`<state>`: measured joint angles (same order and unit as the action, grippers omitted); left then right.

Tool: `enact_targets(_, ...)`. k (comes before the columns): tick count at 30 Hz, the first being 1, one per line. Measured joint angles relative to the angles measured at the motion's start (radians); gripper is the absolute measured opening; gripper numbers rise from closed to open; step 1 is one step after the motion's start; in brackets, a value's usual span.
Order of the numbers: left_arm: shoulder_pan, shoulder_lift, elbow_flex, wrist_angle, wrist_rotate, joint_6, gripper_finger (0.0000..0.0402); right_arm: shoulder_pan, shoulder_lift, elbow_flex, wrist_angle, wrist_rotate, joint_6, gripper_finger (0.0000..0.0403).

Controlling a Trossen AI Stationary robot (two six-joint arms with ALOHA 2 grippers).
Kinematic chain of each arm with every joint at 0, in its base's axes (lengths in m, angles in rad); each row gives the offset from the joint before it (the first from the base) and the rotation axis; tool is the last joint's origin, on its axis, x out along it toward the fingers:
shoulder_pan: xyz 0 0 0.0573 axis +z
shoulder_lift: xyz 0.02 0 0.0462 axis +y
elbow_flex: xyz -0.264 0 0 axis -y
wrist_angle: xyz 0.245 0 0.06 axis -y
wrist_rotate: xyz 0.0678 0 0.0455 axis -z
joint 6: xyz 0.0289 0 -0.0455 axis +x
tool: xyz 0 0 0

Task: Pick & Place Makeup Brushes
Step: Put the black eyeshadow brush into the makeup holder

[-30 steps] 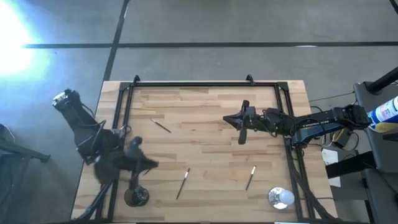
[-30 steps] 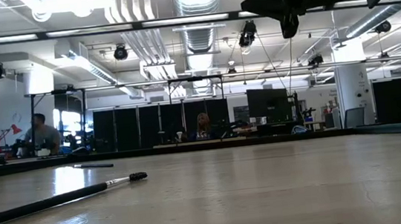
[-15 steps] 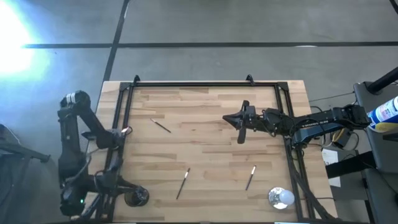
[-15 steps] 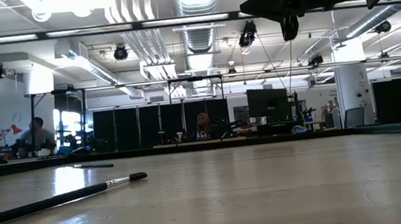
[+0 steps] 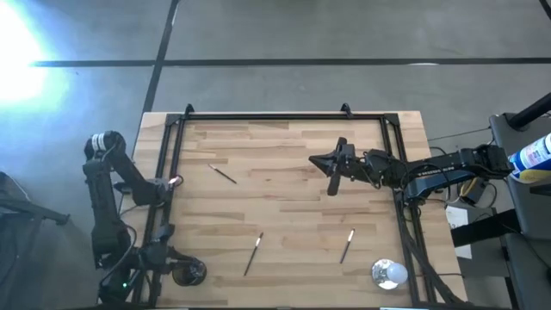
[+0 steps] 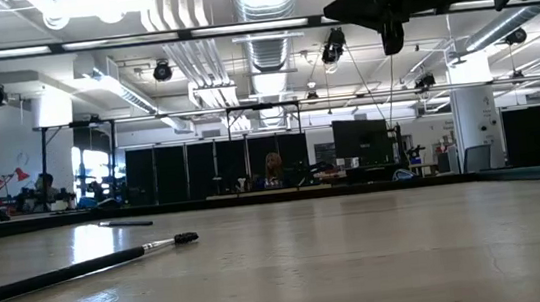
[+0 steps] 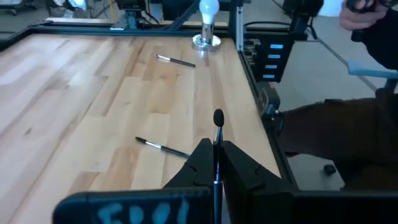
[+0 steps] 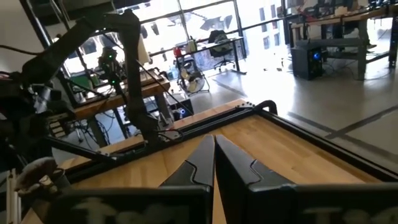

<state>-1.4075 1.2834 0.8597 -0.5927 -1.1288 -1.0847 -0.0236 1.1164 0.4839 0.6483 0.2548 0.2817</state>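
The left gripper (image 7: 216, 163) pinches one thin dark-handled makeup brush (image 7: 217, 140) between closed fingers, its small dark rounded tip just past them. Three slim brushes (image 5: 253, 253) lie on pale planked wood. The right gripper (image 5: 332, 187), apparently empty, is closed.

I see three brushes on the table (image 5: 284, 138): at ten (image 5: 223, 174), six (image 5: 254, 253), five (image 5: 346, 245).
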Motion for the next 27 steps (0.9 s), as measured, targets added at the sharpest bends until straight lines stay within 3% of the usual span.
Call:
enact_targets(21, 0.068, -0.038, 0.002, 0.021, 0.092, 0.009, 0.0009, 0.000, 0.000, 0.000, 0.005, 0.010, -0.020, 0.0008)
enact_targets(27, 0.069, -0.029, 0.002, 0.021, 0.127, -0.020, 0.0029, 0.000, 0.000, 0.000, 0.005, 0.010, -0.019, 0.0008)
